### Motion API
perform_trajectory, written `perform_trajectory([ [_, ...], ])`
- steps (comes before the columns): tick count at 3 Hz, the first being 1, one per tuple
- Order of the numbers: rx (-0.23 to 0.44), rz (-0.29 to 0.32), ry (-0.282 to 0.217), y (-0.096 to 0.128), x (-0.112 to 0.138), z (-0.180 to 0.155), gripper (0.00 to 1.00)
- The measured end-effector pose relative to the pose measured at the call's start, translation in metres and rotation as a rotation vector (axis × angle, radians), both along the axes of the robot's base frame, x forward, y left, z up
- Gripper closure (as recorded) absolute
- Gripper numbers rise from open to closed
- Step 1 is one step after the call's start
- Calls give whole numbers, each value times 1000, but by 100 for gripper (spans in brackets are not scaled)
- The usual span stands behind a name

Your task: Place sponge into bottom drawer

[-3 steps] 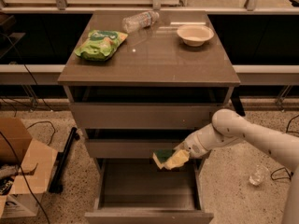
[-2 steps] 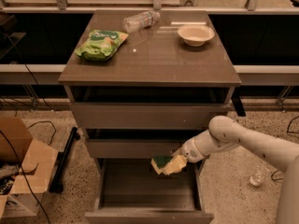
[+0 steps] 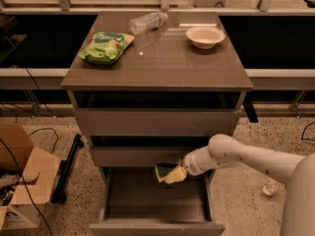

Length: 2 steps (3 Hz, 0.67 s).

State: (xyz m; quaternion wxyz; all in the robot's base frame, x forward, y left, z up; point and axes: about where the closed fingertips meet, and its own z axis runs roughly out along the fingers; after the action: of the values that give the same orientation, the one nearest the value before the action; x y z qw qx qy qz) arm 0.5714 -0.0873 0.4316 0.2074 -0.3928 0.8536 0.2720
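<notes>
The bottom drawer [image 3: 156, 226] of the grey-brown cabinet is pulled open, its bare tray interior showing. My white arm reaches in from the right. My gripper [image 3: 180, 173] is shut on the sponge [image 3: 168, 173], a yellow block with a dark green layer, and holds it above the back of the open drawer, just under the middle drawer's front. The sponge is off the drawer floor.
On the cabinet top [image 3: 157, 58] lie a green snack bag [image 3: 106, 46], a clear plastic bottle [image 3: 147, 22] on its side and a white bowl [image 3: 205, 36]. A cardboard box [image 3: 19, 181] stands on the floor at the left, with cables and a black bar [image 3: 67, 168] beside the cabinet.
My gripper has carried the sponge slightly lower and leftward over the open bottom drawer. The arm has bent in a little.
</notes>
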Motion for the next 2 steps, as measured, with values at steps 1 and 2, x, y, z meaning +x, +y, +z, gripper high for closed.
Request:
perform_trajectory([
  [1, -28, -83, -50, 1, 21, -32, 100],
  [2, -36, -160, -39, -3, 40, -74, 100],
])
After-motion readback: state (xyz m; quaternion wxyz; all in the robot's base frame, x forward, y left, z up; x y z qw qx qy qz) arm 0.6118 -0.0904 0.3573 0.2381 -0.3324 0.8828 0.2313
